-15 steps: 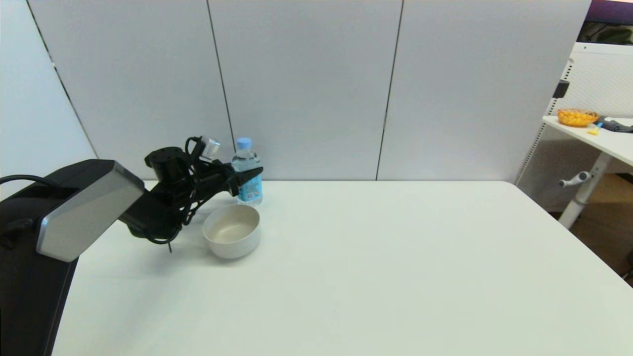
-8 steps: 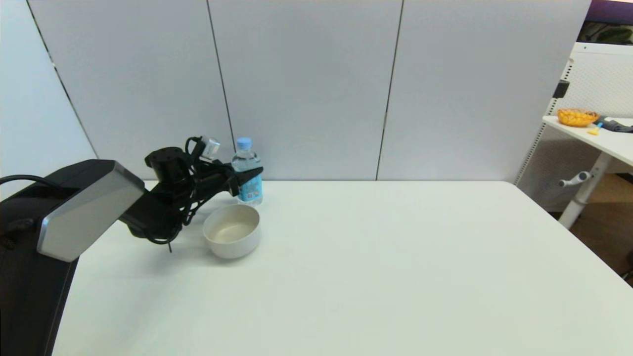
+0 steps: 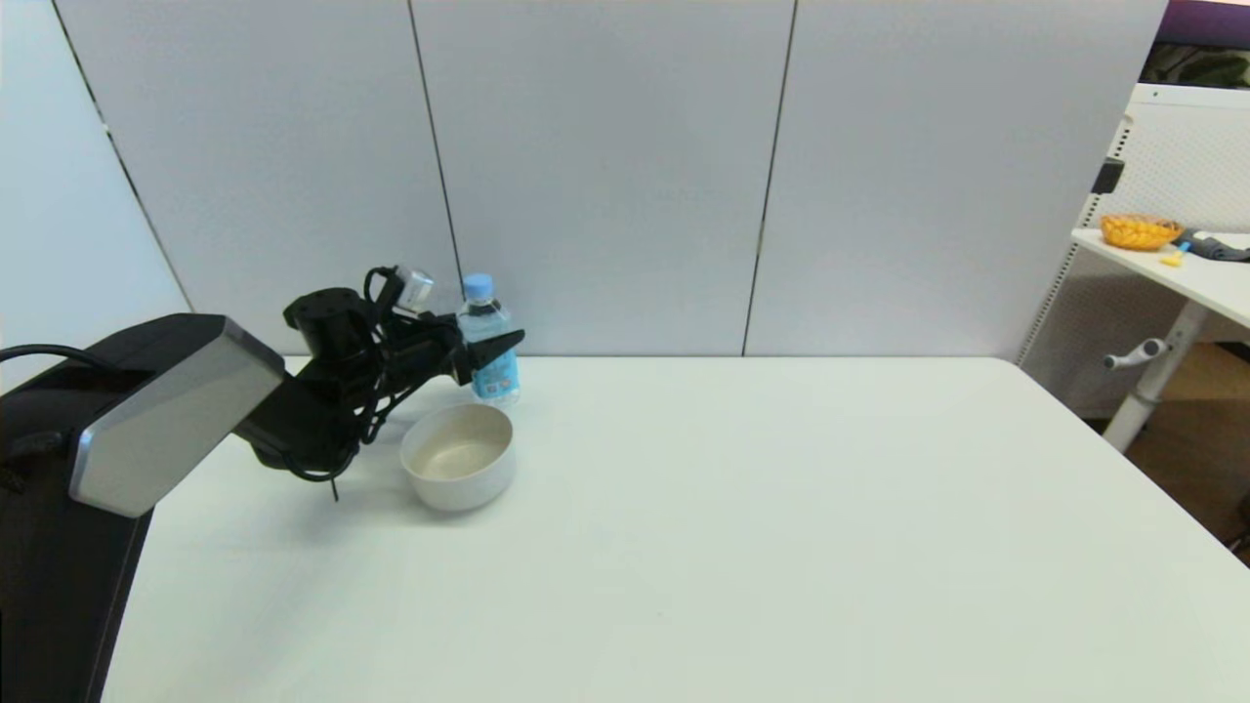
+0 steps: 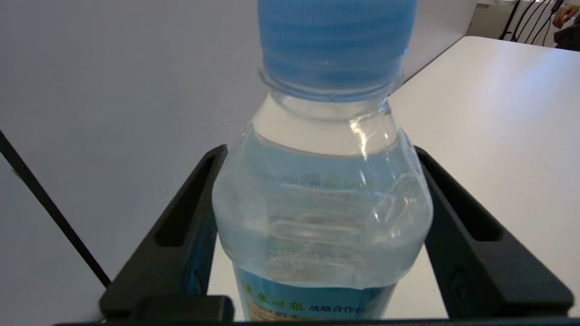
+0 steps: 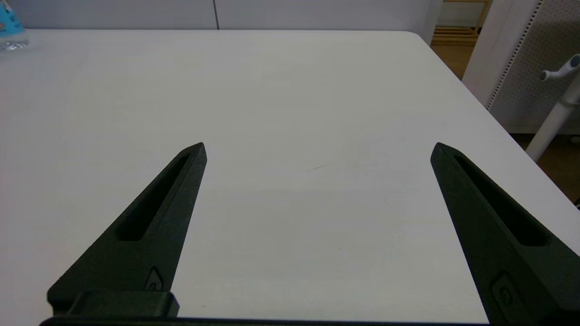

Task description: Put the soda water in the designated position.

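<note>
Upright, the soda water (image 3: 487,337) stands far left on the surface (image 3: 742,508), behind the bowl (image 3: 457,455), between the left end effector (image 3: 493,349)'s 2 opening fingers; the right end effector (image 5: 317,151) hovers spread wide, empty.

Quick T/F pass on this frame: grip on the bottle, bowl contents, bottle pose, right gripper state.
1. The left gripper is opening around the small clear plastic bottle with the light-blue cap. True.
2. The bottle lies inside the round beige bowl. False: it stands behind the bowl, which holds nothing.
3. The bottle is upright. True.
4. The right gripper is shut on a cup. False: its fingers are spread wide over bare white table.
</note>
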